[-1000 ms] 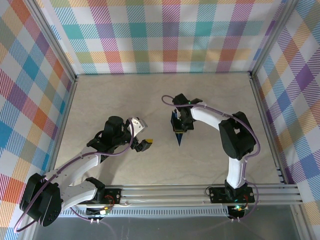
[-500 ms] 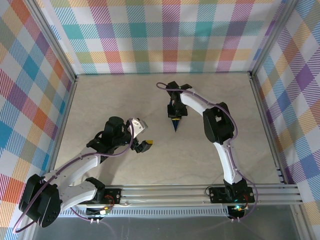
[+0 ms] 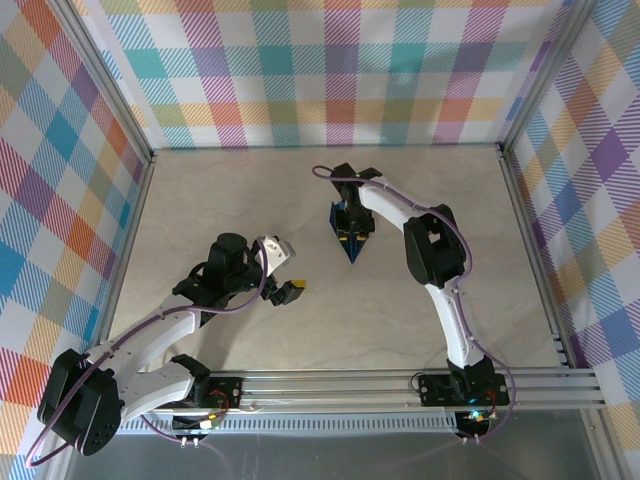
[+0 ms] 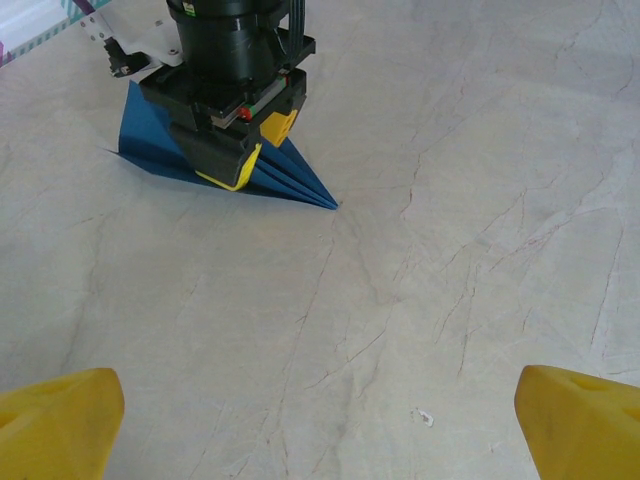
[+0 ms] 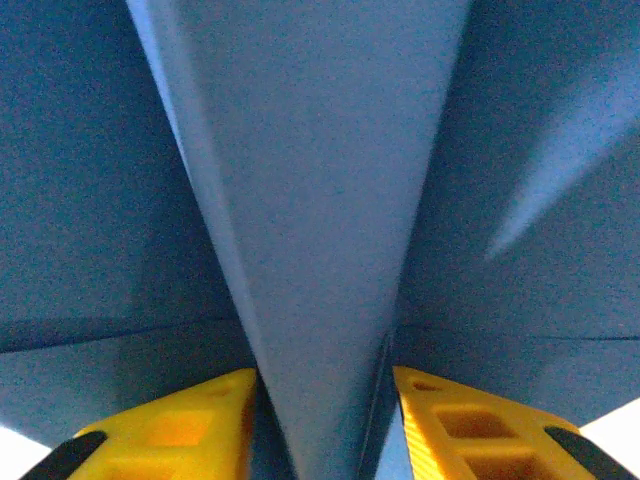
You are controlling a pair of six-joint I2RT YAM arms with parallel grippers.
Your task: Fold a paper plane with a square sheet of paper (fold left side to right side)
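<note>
Jaws of the left gripper (image 3: 285, 269) stand wide apart and hold nothing; in the left wrist view its two yellow fingertips (image 4: 58, 420) sit at the two lower corners, with bare table (image 4: 450, 250) between them. For the right gripper (image 3: 350, 230) I cannot tell if its jaws pinch or are only parted: it stands straight down over the paper plane (image 3: 352, 253), and in the right wrist view the raised centre fold of the dark-blue paper runs between the two yellow fingers (image 5: 180, 430). One finger lies against the fold and the other is just beside it, with a thin dark line between. The paper plane lies on the table a little to the right of the middle, in the farther half, well apart from the left gripper. Its pointed nose looks toward the near edge where the arm bases are. From the left wrist camera the near wing stands up off the table beside the right gripper, and the sharp nose comes out from under the fingers
</note>
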